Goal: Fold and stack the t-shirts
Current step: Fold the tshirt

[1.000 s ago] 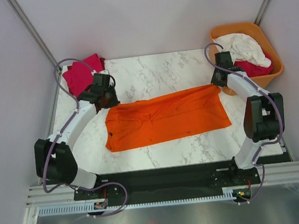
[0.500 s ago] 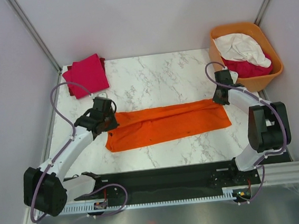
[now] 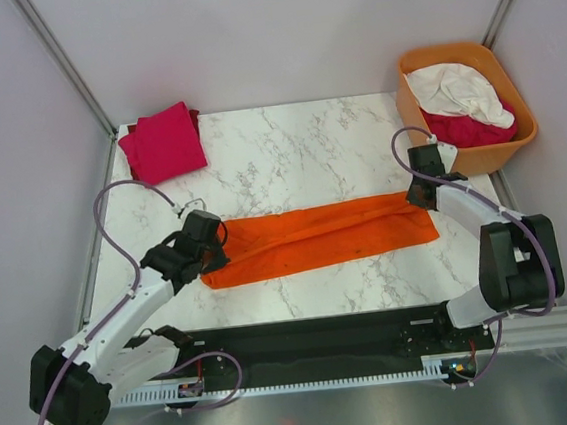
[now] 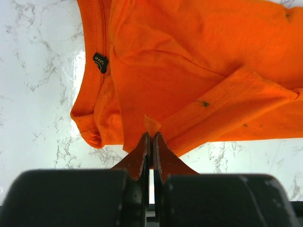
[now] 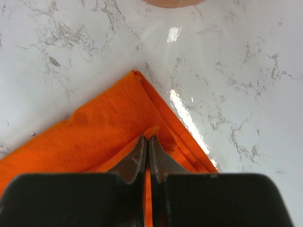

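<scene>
collar label (image 4: 99, 62) unreadable, crimson shirt (image 3: 472, 130) half-buried

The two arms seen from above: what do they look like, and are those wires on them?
The left arm and right arm are white tubular links joined by chunky black joints. Yes, a lilac-grey cable loops loosely along each. Each ends in two dark fingers tapering to thin wedge tips.

orange t-shirt (image 3: 316, 235) — matt cloth, table (image 3: 288, 152) — glossy marble-look
</scene>
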`<act>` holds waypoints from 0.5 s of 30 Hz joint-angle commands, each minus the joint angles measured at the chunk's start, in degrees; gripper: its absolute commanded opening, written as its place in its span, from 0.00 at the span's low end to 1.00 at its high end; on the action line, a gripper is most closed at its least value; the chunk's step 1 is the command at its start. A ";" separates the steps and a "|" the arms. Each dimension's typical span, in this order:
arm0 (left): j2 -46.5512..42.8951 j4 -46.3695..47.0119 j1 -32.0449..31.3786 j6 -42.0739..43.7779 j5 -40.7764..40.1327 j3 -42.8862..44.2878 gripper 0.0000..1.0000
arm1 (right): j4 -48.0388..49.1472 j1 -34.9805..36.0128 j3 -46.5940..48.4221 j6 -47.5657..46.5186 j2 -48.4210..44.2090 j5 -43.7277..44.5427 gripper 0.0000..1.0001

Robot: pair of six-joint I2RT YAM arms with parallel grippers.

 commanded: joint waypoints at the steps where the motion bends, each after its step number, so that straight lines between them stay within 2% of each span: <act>1: -3.54 -2.55 -0.96 -4.04 -3.63 -0.44 0.02 | 1.86 0.34 -1.13 0.80 -4.50 3.46 0.07; 5: -3.90 -2.74 -1.49 -5.36 -3.63 -1.40 0.02 | 0.98 0.34 -2.36 1.50 -5.29 1.80 0.10; 6: -3.55 -2.74 -1.58 -5.36 -3.63 -1.32 0.02 | 0.89 0.34 -3.06 1.77 -5.20 1.09 0.22; 7: -2.85 -2.74 -1.75 -5.36 -3.63 -1.40 0.02 | 0.98 0.34 -3.41 1.86 -5.11 1.09 0.68; 9: -2.58 -2.74 -2.02 -5.36 -3.63 -2.45 0.02 | 0.89 0.43 -4.64 2.29 -5.03 2.13 0.82; 10: -2.76 -2.74 -3.06 -5.36 -3.63 -3.68 0.02 | 0.89 0.34 -5.08 2.38 -5.29 2.40 0.98; 15: -5.65 -2.74 -6.41 -5.36 -3.63 -5.54 0.02 | 2.12 0.52 -7.28 3.00 -9.23 0.57 0.98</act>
